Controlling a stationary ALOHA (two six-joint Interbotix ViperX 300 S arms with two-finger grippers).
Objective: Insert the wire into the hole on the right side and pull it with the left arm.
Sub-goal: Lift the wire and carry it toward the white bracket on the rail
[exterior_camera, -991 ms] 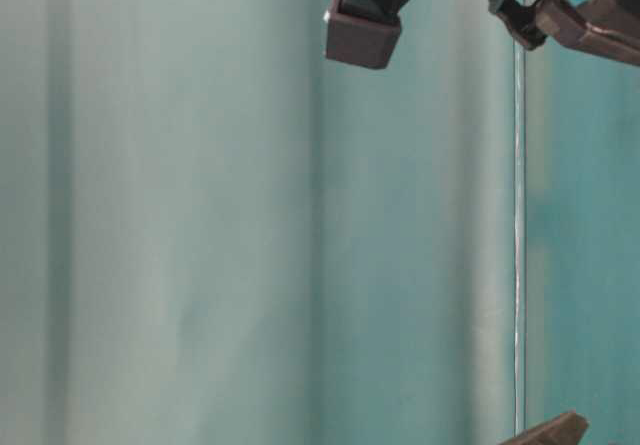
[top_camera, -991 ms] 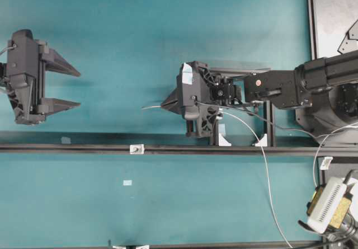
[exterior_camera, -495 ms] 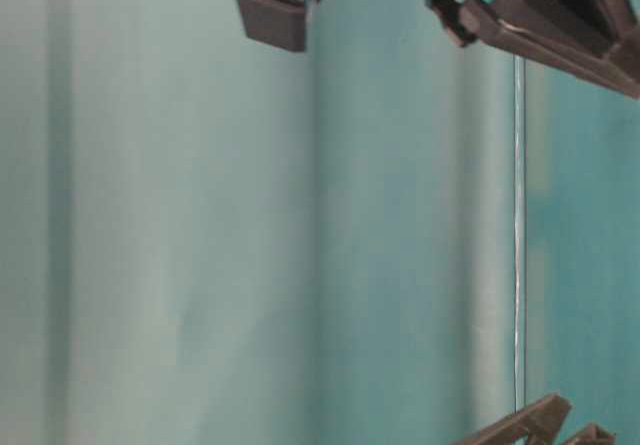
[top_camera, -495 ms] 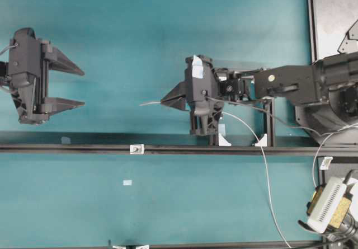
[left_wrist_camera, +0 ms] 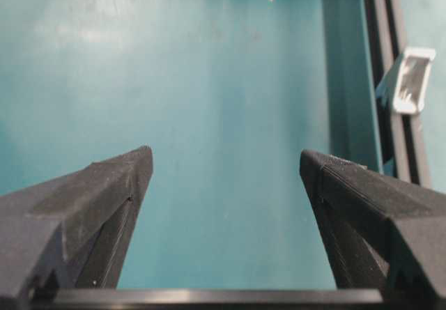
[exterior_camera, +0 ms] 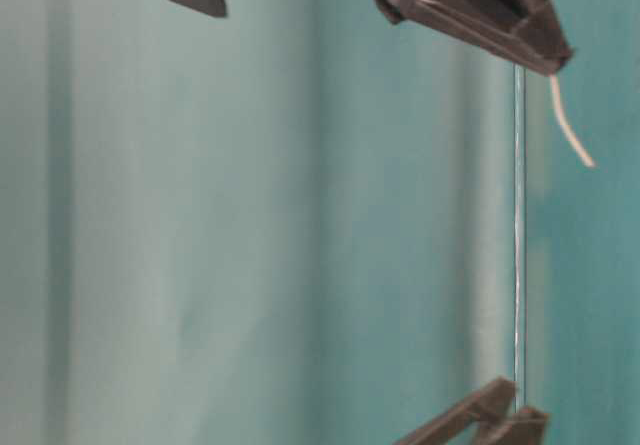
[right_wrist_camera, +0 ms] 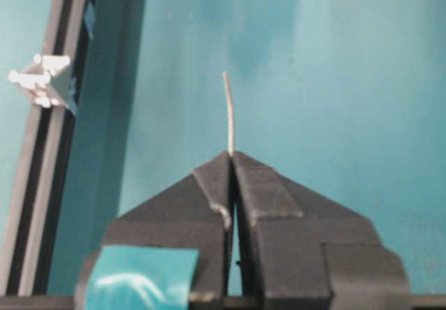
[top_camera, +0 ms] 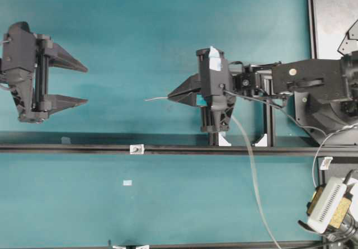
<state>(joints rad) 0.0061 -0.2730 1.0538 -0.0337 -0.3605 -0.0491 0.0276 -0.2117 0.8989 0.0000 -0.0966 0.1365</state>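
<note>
Silvery-grey and hair-thin, the flexible wire [right_wrist_camera: 228, 111] is pinched in the black right gripper with the teal tape patch [right_wrist_camera: 231, 154], whose jaws are clenched right on it. A short free end pokes out past the tips and droops a bit in the table-level view, so it looks really floppy and light, and I'd guess it buckles the moment it hits anything off-centre. Holding it close to the tip like this seems the smart call; more overhang would just wobble.

The tiny silvery-white rectangular block with the hole [top_camera: 136, 149] sits on the long black rail [top_camera: 67, 148] crossing the teal surface [top_camera: 168, 204], below and left of the wire tip, well apart from it. So nothing's threaded yet.

The plain black left gripper with pointed wedge fingers [top_camera: 84, 84] hangs off to the left, jaws spread wide and holding nothing, far from the wire.
</note>
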